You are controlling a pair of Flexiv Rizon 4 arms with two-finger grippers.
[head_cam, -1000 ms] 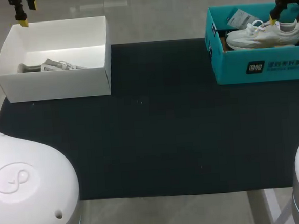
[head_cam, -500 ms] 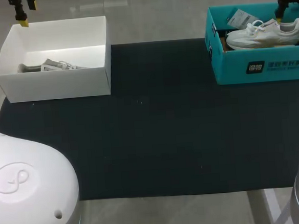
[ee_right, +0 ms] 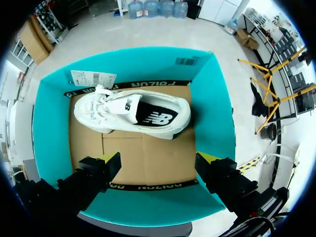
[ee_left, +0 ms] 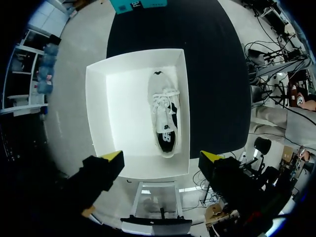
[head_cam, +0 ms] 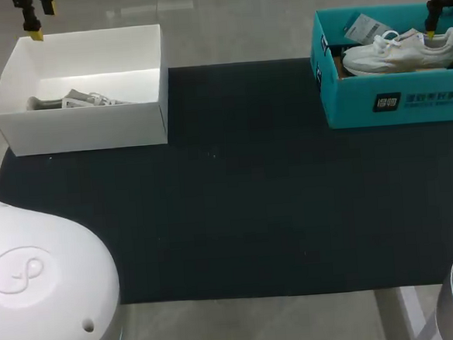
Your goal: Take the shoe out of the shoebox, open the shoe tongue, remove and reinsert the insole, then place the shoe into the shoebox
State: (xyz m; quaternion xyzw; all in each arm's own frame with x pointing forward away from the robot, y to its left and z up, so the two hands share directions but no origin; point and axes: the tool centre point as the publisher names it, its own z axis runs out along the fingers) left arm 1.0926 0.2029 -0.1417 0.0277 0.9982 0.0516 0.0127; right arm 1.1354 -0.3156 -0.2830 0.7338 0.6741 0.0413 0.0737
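A black mat (head_cam: 235, 185) bears the teal box (ee_right: 49, 143), a white shoe (ee_right: 132, 114) inside. The right gripper (ee_right: 159, 159) hangs above the box, spread wide, empty; the left gripper (ee_left: 162, 157), far from the box, likewise.

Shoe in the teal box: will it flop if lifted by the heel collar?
The shoe has a thick sole, so it will probably keep its shape. The collar looks soft, so it may fold under the right gripper. Sitting flat on its sole, it is unlikely to roll.
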